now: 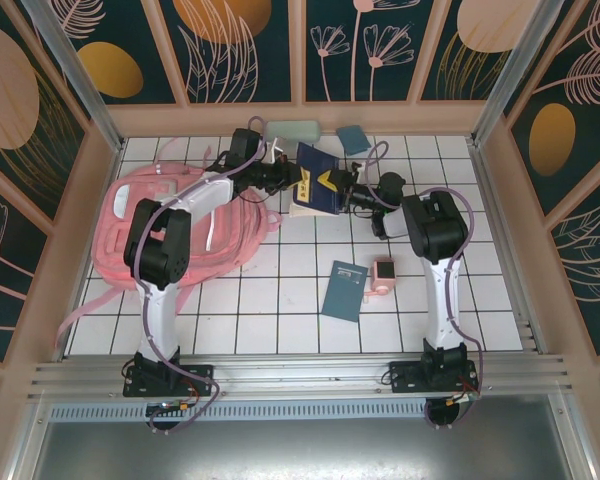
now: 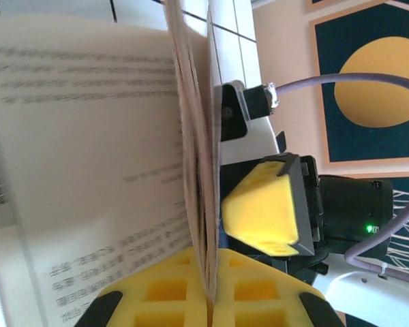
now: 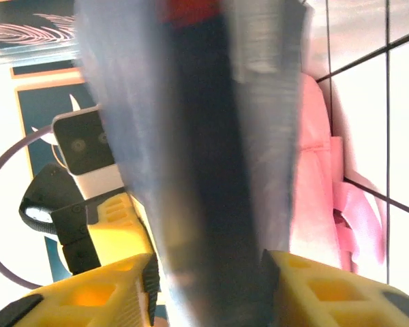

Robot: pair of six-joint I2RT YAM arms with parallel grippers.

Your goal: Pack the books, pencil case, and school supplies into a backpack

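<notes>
Blurred, unreadable print on book (image 2: 88, 136)

The thin navy-and-yellow book (image 1: 315, 185) has a smooth, slightly shiny cover, while its pages (image 2: 88, 170) are matt printed paper. The big soft pink backpack (image 1: 110, 240) is cloth (its pale strips look glossier). The white tiled table (image 1: 280, 300) is smooth, and the grey frame rail (image 1: 300, 375) is brushed metal.

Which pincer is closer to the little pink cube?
Right. The right pincer is at the book edge facing the pink cube; the left pincer is at the opposite edge, by the backpack.
</notes>
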